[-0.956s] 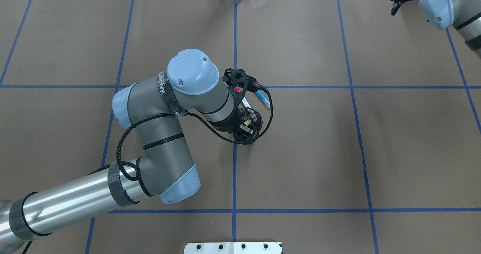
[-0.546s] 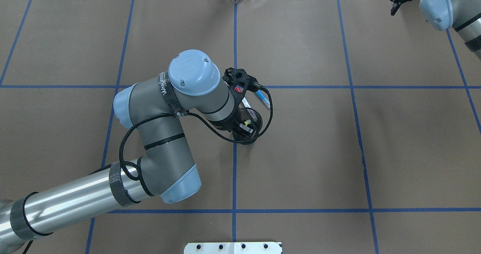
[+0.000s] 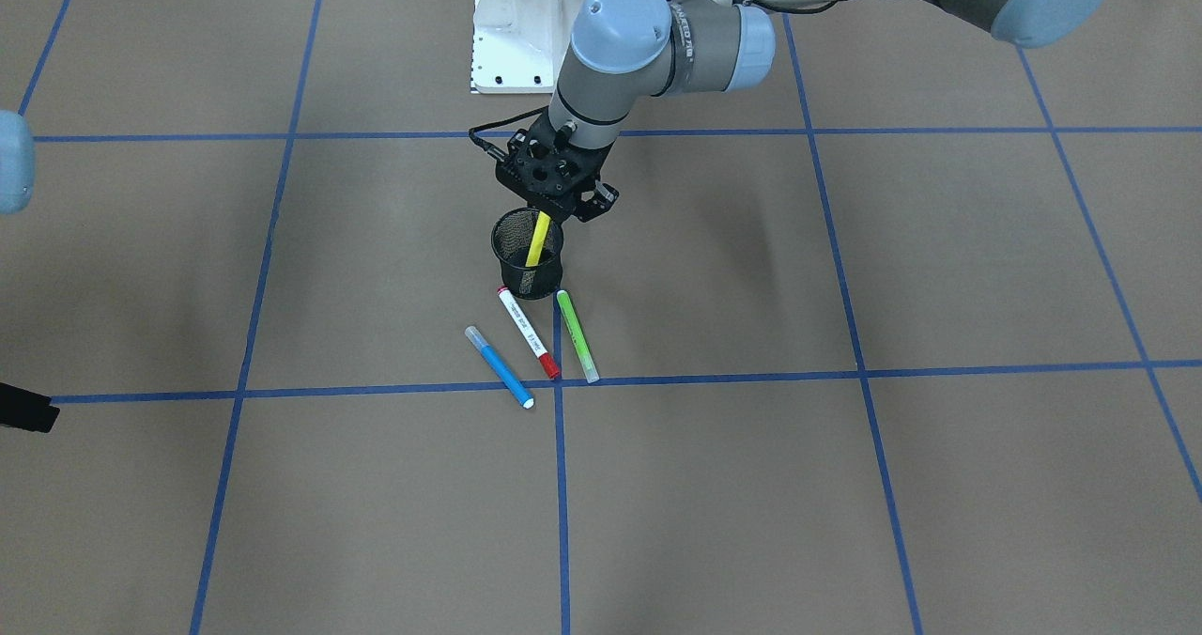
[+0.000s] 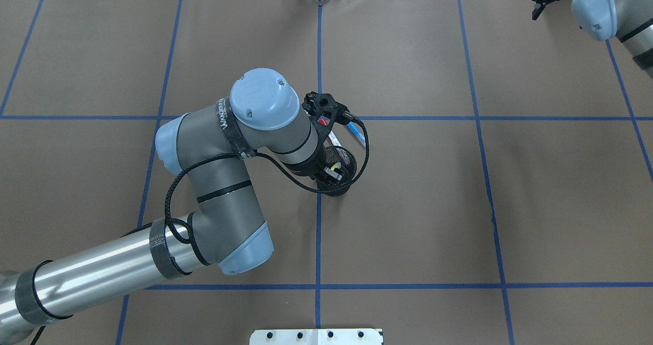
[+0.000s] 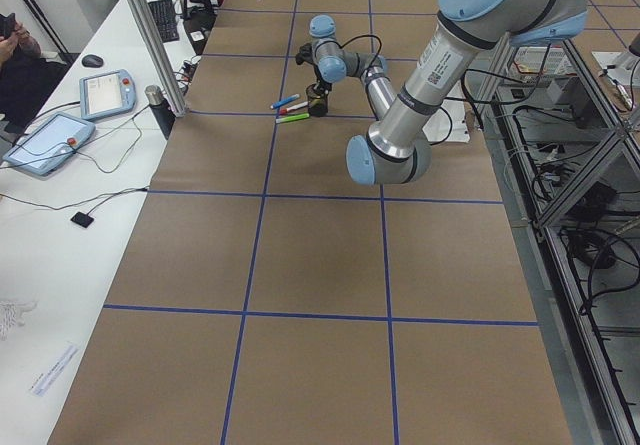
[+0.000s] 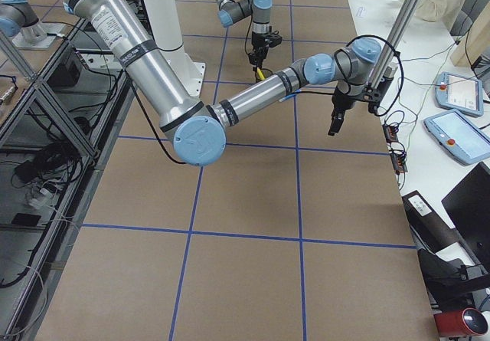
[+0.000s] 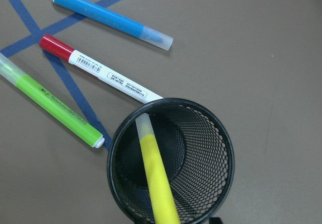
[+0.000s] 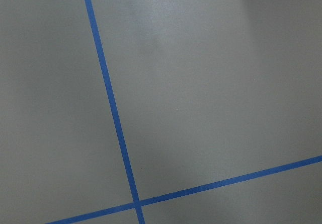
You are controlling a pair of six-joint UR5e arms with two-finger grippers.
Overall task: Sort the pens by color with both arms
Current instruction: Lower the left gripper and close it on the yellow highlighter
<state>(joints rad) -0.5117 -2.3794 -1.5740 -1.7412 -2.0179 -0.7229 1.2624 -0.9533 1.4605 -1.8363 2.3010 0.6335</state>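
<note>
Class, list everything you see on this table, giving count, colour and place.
cup: one, black mesh, table centre.
yellow highlighter: one, yellow, slanting into cup.
green highlighter: one, lime, flat beside cup.
white pen: one, white, red ends, flat, one end at cup.
blue pen: one, blue, clear cap, flat beside white pen.
table: one, brown, blue tape grid.
pedestal: one, white, robot's side.
left gripper: one, black, over cup, closing on yellow highlighter.
right gripper: one, black, far right corner, apart from pens.
</note>
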